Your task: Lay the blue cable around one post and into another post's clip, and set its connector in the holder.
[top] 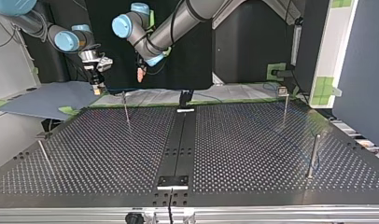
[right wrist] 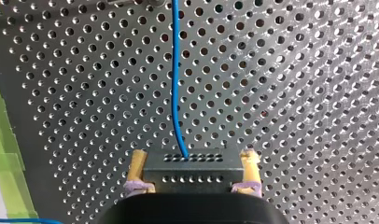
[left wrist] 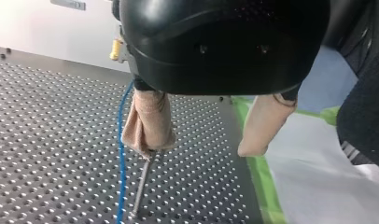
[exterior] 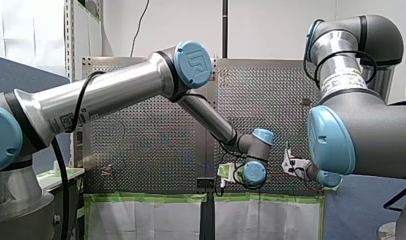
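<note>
In the right wrist view my right gripper (right wrist: 193,171) is shut with its yellow pads on a dark connector block (right wrist: 185,161). The blue cable (right wrist: 174,84) leaves the block and runs ahead over the perforated table. My left gripper (left wrist: 199,147) stands open, its beige pads (left wrist: 148,123) empty. The blue cable (left wrist: 122,158) hangs just beside one pad, next to a thin metal post (left wrist: 141,191). At the top view's far left my right gripper (top: 98,87) hovers over the table's far edge, with my left gripper (top: 141,73) beside it, above a post (top: 126,108).
More thin posts stand at the top view's far right (top: 284,105), near right (top: 313,156) and near left (top: 43,156). A black bracket (top: 172,182) sits at the near edge on the centre strip, another (top: 185,99) at the far edge. Green tape (left wrist: 257,172) borders the table.
</note>
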`<state>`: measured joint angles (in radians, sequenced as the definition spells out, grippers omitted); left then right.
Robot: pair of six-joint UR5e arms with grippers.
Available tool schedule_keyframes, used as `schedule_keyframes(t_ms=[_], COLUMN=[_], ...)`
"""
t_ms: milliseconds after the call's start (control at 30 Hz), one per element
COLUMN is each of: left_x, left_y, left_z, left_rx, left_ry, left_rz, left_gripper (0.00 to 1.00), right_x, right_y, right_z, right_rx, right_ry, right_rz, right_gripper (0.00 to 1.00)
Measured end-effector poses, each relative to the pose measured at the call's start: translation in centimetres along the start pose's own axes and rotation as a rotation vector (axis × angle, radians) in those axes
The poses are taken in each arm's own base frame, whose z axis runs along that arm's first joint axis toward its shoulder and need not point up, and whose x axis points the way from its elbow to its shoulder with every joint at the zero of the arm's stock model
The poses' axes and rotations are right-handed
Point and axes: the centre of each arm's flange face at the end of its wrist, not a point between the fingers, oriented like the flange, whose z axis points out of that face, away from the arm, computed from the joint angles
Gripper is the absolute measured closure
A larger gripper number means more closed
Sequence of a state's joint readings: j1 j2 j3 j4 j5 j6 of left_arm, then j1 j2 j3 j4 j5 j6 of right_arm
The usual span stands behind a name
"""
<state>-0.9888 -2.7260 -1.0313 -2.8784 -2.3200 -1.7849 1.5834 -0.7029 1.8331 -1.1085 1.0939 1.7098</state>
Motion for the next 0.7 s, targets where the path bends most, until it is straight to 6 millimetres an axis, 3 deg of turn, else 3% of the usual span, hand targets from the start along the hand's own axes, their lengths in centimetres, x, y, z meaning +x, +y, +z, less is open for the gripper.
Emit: schedule_keyframes(t_ms=[400, 700], left_x=[-1.6, -2.7], left_y=[-1.7, -2.0], left_z=[-0.7, 0.0], left_rx=[0.01, 0.008], left_ry=[-0.023, -0.042], left_rz=[-0.005, -0.004], left_gripper=[0.0, 0.0], right_x=[0.0, 0.0], right_y=[0.0, 0.0], right_z=[0.0, 0.0], right_rx=[0.001, 0.002], right_ry=[0.003, 0.001], right_rz=[0.002, 0.002], right_gripper=[0.98, 0.98])
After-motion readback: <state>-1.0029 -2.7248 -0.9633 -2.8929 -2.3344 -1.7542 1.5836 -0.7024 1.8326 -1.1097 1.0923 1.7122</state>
